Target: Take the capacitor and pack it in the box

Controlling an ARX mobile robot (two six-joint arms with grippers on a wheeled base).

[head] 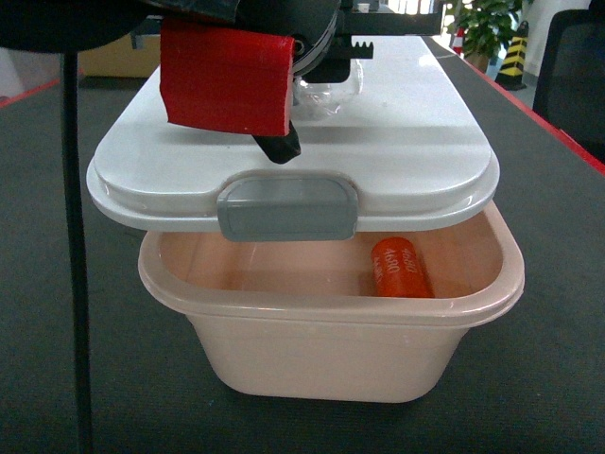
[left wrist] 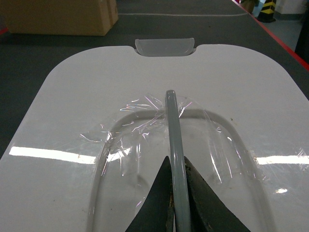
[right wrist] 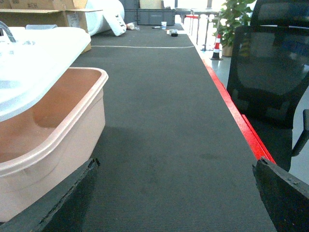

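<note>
Dark table (head: 38, 378) under everything. Peach-pink box (head: 331, 350) at centre, with white lid (head: 397, 132) held askew above its top at 12 o'clock — front part uncovered. Orange capacitor (head: 402, 269) inside, toward 3 o'clock. Left pincer (left wrist: 176, 203) clamped on the lid's grey handle (left wrist: 173, 125). Right pincer (right wrist: 176, 203) spread wide, holding nothing — box at its 9 o'clock.

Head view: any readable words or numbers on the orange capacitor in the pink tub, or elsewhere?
Orange cylindrical capacitor in the peach-pink plastic tub: black print, too blurred to read.
White lid, grey latch: no text.
Brown cardboard carton: dark print, not readable.
</note>
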